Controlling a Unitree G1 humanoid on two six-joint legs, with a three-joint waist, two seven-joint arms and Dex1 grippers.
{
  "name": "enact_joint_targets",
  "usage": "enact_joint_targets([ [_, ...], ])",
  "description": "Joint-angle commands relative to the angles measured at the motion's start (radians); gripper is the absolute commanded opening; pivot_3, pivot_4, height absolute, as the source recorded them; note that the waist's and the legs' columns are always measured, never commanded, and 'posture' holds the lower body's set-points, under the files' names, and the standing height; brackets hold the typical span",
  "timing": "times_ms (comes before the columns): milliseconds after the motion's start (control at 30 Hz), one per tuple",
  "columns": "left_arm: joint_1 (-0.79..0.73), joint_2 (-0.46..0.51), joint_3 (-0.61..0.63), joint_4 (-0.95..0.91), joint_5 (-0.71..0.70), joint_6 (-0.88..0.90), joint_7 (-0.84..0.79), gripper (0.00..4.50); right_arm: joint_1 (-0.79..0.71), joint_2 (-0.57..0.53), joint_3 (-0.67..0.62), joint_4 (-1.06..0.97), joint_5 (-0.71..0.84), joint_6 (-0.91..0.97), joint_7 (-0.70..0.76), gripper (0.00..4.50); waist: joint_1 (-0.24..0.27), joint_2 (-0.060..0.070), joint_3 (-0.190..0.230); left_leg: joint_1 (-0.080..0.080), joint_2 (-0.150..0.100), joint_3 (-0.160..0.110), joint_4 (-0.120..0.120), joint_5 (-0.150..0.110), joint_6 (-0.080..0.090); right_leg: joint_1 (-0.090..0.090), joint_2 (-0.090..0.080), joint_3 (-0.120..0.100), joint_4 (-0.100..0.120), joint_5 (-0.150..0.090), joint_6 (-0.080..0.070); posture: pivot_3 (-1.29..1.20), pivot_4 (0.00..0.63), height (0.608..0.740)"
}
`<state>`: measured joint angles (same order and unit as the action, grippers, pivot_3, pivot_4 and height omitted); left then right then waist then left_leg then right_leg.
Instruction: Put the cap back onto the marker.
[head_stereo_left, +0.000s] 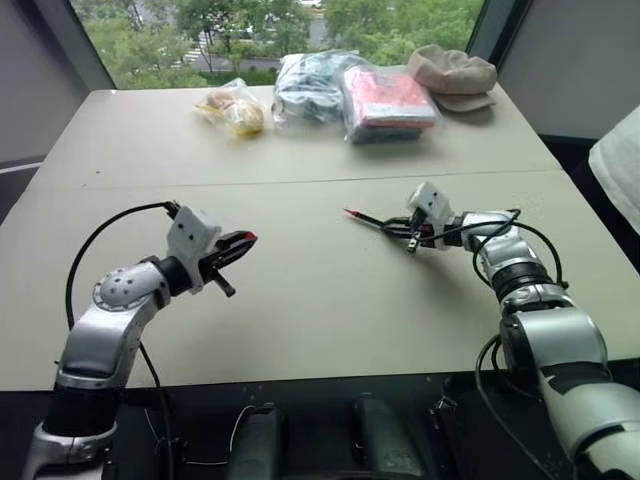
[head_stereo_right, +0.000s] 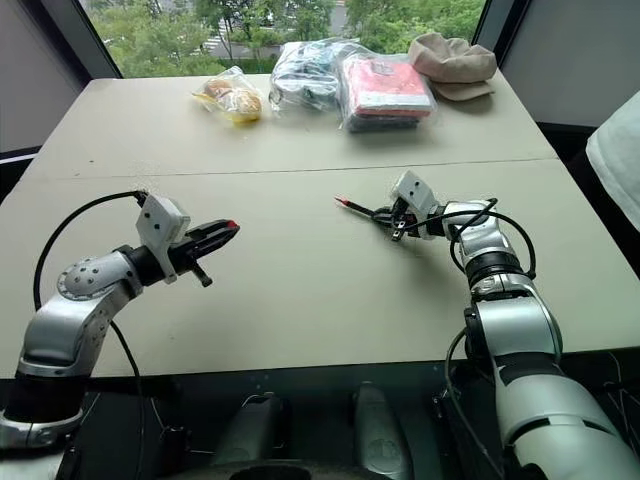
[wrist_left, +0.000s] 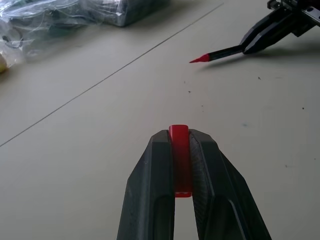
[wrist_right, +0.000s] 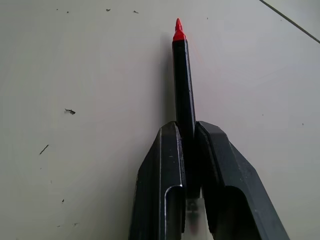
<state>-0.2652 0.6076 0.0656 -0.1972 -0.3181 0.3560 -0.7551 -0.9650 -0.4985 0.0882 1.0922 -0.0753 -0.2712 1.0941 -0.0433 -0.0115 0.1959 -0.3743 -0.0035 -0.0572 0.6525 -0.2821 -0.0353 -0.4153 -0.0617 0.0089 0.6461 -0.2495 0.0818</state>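
Beige table (head_stereo_left: 300, 330) under a window carries bagged items at twelve o'clock. Left gripper (wrist_left: 180, 145), at nine o'clock, pinches the red cap (wrist_left: 179, 150); right gripper (wrist_right: 189, 131), at three o'clock, clamps the marker (wrist_right: 182, 75), red tip toward the cap.

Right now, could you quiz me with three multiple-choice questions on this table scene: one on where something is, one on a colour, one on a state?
1. Where is the cap?
A. Between the left gripper's jaws
B. Lying on the table
C. On the marker

2. What colour is the marker's exposed tip?
A. Blue
B. Red
C. Green

3. What state is the right gripper in?
A. Wide open
B. Shut on the marker
C. Shut on a bag

Answers: 1 A, the cap sits pinched between the jaws. 2 B, the pointed tip is red. 3 B, both jaws clamp the black barrel.
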Motion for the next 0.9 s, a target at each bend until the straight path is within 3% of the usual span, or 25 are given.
enact_joint_targets([
  [33, -0.068, 0.028, -0.004, 0.098, 0.016, -0.139, -0.098, 0.0, -0.025, -0.036, 0.013, -0.148, 0.002, -0.06, 0.041, 0.06, 0.0, 0.0, 0.0, 0.0, 0.0, 0.0, -0.001, 0.0, 0.0, 0.0, 0.0, 0.0, 0.0, 0.0, 0.0, 0.0, 0.15, 0.74],
  [433, -0.32, -0.009, -0.069, 0.581, 0.09, -0.556, -0.325, 0.0, 0.025, -0.046, 0.077, -0.493, 0.036, -0.01, 0.124, 0.06, 0.002, 0.0, 0.0, -0.002, 0.0, 0.001, -0.003, 0.0, -0.001, -0.004, 0.0, 0.0, 0.001, 0.0, 0.0, 0.0, 0.15, 0.74],
  [900, -0.396, -0.07, -0.097, 0.675, 0.091, -0.622, -0.415, 0.0, 0.054, -0.027, 0.123, -0.618, 0.047, 0.035, 0.126, 0.06, 0.002, 0.0, 0.0, -0.003, 0.0, 0.001, -0.002, 0.001, -0.001, -0.006, 0.0, 0.0, 0.002, 0.0, 0.0, 0.0, 0.15, 0.74],
])
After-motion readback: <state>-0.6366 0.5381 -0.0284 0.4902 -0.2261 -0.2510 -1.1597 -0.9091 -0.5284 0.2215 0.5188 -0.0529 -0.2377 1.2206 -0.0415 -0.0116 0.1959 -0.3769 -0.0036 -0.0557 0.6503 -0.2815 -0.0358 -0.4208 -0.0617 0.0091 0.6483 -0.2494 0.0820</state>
